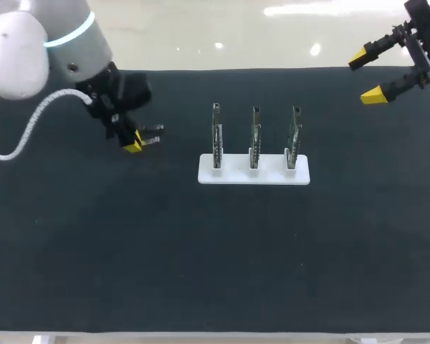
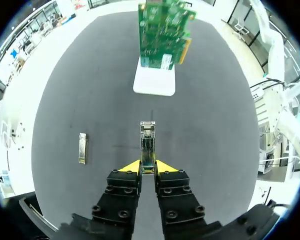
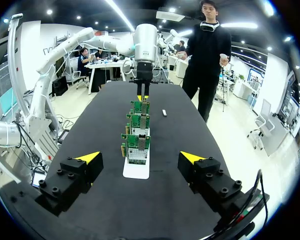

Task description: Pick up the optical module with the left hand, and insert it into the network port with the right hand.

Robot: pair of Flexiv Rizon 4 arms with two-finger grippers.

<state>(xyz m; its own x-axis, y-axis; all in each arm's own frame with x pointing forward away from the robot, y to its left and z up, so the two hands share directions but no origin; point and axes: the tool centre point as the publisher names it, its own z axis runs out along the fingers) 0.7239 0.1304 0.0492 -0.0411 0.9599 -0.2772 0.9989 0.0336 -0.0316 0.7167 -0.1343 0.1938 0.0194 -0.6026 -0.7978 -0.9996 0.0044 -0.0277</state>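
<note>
Three network cards (image 1: 254, 136) upright in a white holder (image 1: 254, 173) mid-table. My left gripper (image 2: 148, 167) is clamped on the optical module (image 2: 147, 140), well short of them. Spare module (image 2: 82, 148) lies alongside. Right gripper (image 1: 365, 77) wide open at the far corner.

The table (image 1: 201, 272) is the nearest piece of furniture in view: a long, wide top, dark and matte from side to side. Along the table's near edge runs a thin white rim (image 1: 201, 338), seen in the head view. Light lies evenly across the table, soft and diffuse.
</note>
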